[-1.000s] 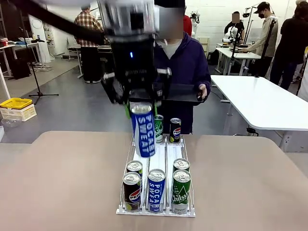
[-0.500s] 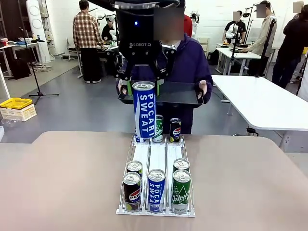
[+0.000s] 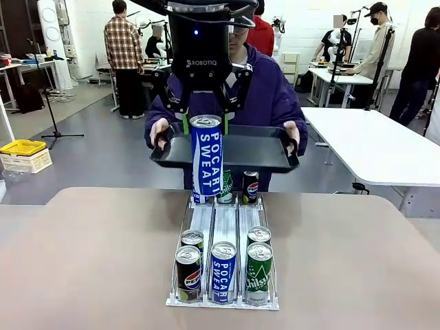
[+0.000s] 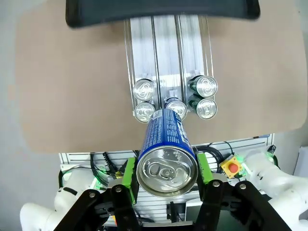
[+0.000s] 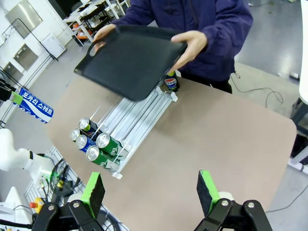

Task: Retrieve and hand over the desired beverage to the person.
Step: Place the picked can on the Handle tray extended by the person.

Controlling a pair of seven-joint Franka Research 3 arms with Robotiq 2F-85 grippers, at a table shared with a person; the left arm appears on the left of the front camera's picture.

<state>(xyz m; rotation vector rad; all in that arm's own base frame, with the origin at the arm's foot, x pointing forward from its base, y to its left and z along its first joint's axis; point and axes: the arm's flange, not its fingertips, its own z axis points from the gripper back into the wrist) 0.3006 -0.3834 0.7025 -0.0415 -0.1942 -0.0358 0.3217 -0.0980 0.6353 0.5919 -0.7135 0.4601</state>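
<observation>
From my station I see the left jaws pinching a tall blue Pocari Sweat can (image 3: 206,158) just below its top rim, a green pad (image 4: 129,173) pressed to either side, and the can hangs upright in the air above the bench (image 3: 103,254). In the left wrist view the can (image 4: 166,159) points straight down toward the wire rack (image 4: 166,53). The person (image 3: 268,89) stands at the far side of the bench and holds a black tray (image 3: 254,148) level at chest height, one hand (image 3: 159,130) at one end and the other hand (image 3: 291,132) at the other end. From the front the can overlaps the tray's near edge; the right wrist view shows the can (image 5: 36,109) still apart from the tray (image 5: 130,62), which sits over the rack's far end. The rack (image 3: 225,216) has 3 lanes, with 5 cans bunched at its near end, among them a Pepsi (image 3: 188,271) and a green Chilsung (image 3: 259,269), and 3 more cans (image 3: 251,185) at the far end. The right jaws are spread wide with nothing between their pads (image 5: 94,192), raised over the bench's near corner.
</observation>
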